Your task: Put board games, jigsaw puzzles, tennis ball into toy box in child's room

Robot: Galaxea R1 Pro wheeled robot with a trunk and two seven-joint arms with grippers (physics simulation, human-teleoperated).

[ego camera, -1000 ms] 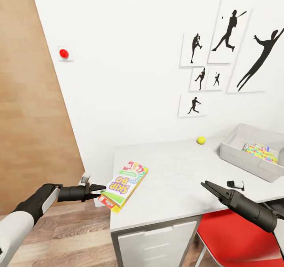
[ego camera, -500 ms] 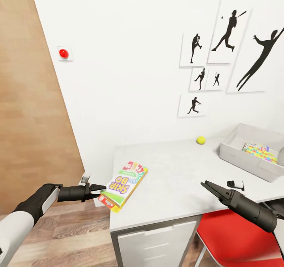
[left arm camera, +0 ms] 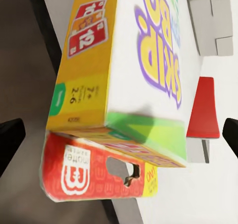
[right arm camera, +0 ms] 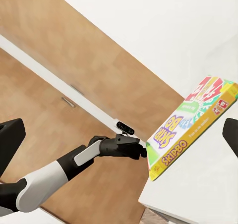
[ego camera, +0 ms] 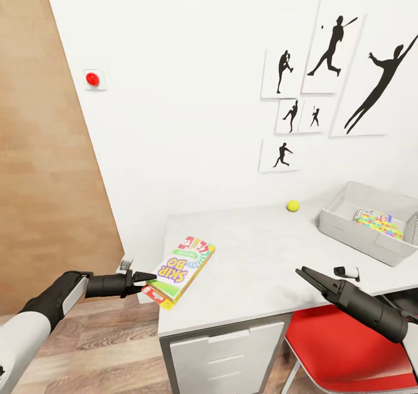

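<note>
A white, green-edged board game box (ego camera: 180, 264) lies at the left front corner of the table (ego camera: 255, 266), its red end jutting past the edge. My left gripper (ego camera: 145, 278) hovers just off that red end, open; in the left wrist view its fingertips (left arm camera: 10, 140) stand wide on either side of the box (left arm camera: 134, 70), not touching it. My right gripper (ego camera: 305, 275) hangs open over the table's front edge and holds nothing. The tennis ball (ego camera: 292, 206) rests near the wall. The toy box (ego camera: 348, 231) at the far right holds a colourful jigsaw puzzle (ego camera: 380, 222).
The small white and black object (ego camera: 346, 272) near my right gripper is its wrist camera. A red chair (ego camera: 348, 353) stands under the table's right side, and white drawers (ego camera: 226, 359) sit below the front. Black silhouette posters (ego camera: 337, 86) hang on the wall.
The whole picture has shifted slightly left and up, so the camera moved. Both grippers keep their pose, and nothing was taken hold of or let go.
</note>
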